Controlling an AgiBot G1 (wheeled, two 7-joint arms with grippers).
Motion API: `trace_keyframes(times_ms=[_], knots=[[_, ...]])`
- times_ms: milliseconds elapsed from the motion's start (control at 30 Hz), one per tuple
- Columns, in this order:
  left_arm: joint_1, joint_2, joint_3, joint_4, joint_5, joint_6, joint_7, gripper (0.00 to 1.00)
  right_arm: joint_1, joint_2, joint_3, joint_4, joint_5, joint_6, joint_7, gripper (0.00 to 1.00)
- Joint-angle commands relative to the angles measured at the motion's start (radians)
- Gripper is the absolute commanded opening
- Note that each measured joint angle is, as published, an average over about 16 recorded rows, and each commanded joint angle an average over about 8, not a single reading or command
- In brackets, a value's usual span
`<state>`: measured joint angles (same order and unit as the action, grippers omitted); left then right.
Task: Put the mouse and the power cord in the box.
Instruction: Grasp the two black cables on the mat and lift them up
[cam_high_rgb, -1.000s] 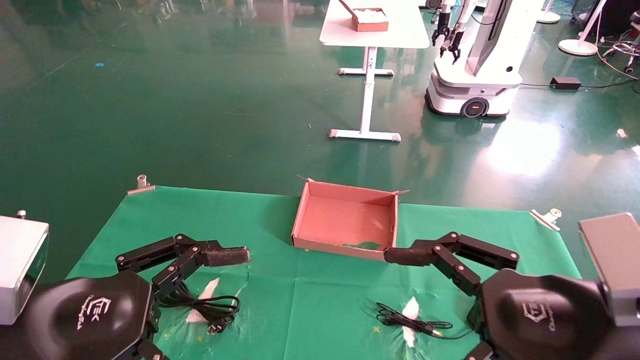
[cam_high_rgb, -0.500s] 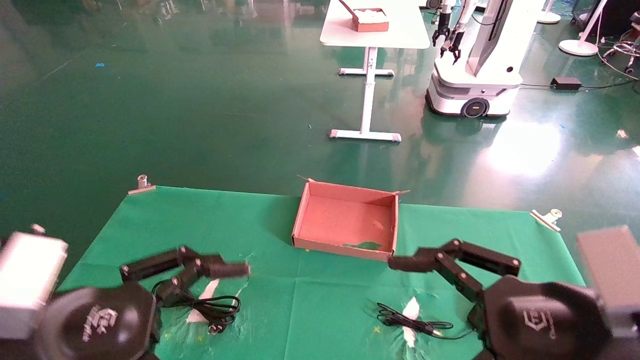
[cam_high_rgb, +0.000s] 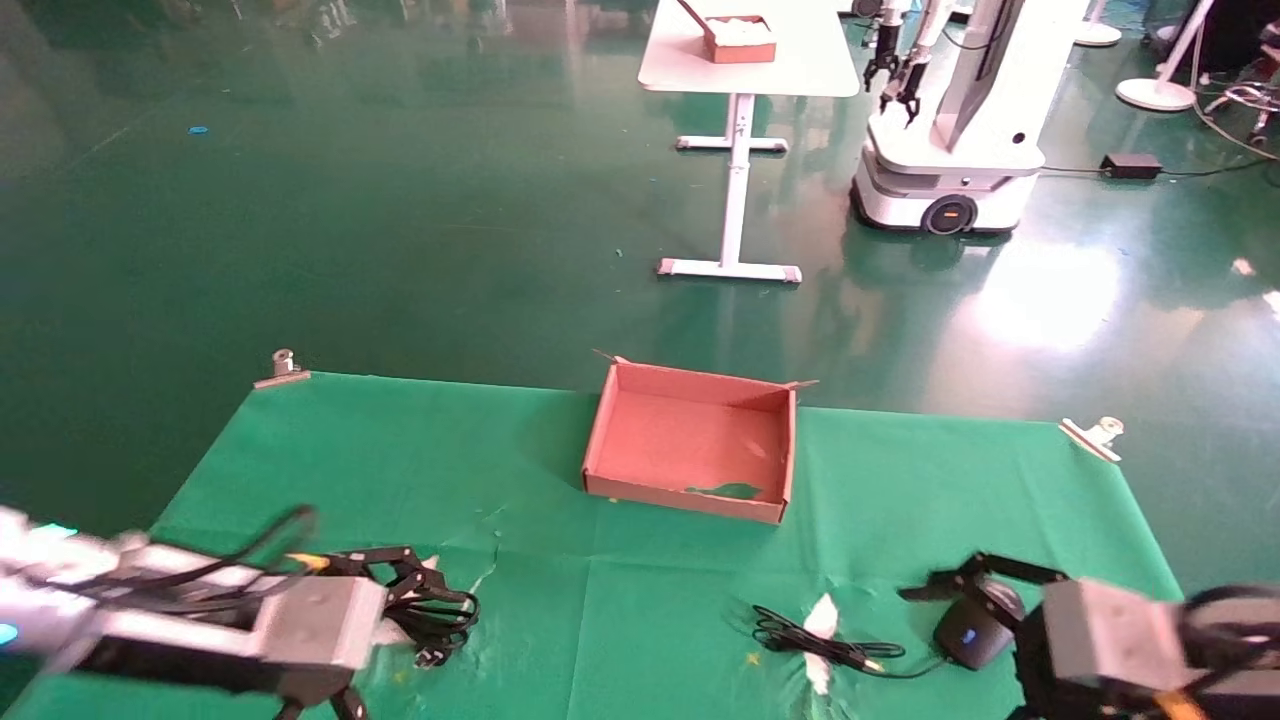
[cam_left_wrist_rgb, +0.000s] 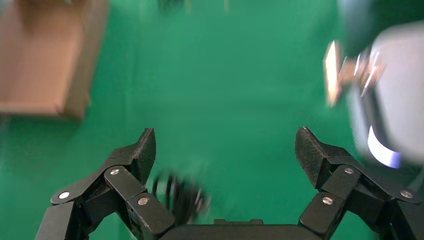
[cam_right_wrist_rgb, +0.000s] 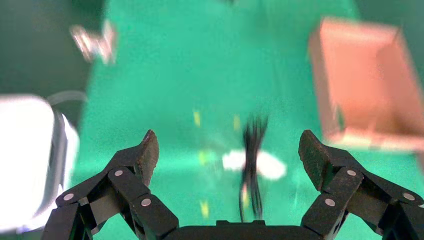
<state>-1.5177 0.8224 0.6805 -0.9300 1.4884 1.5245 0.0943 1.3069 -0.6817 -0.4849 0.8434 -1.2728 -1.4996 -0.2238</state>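
— Two grippers, state?
— Left gripper (cam_left_wrist_rgb: 225, 150): fingers spread wide, nothing between them; still well above the near left of the green cloth (cam_high_rgb: 560, 620), coming down toward the cord (cam_high_rgb: 435, 615). Right gripper (cam_right_wrist_rgb: 227, 150): fingers likewise spread, holding nothing; at the near right edge, over the mouse (cam_high_rgb: 972, 628).
— Task items, location?
— Cord: black looped bundle, lying on the cloth at near left. Mouse: black, domed, on the cloth at near right, its thin wire bunched toward the middle over a white patch. Box (cam_high_rgb: 640, 490): brown cardboard, at the cloth's far middle edge, well apart from both; near wall torn.
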Motion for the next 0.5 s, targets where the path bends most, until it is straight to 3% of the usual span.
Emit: trace_keyframes(times_ms=[33, 267, 500], knots=[[-0.063, 0.051, 0.061, 0.081, 0.100, -0.002, 0.059, 1.00, 0.040, -0.035, -0.042, -0.086, -0.084, 0.016, -0.060, 1.00], [-0.131, 0.219, 0.138, 0.419, 0.293, -0.230, 0.241, 1.00, 0.138, -0.224, -0.111, -0.361, -0.252, 0.197, -0.253, 1.00], [-0.164, 0.313, 0.165, 0.640, 0.362, -0.389, 0.371, 1.00, 0.199, -0.343, -0.134, -0.568, -0.299, 0.281, -0.387, 1.00]])
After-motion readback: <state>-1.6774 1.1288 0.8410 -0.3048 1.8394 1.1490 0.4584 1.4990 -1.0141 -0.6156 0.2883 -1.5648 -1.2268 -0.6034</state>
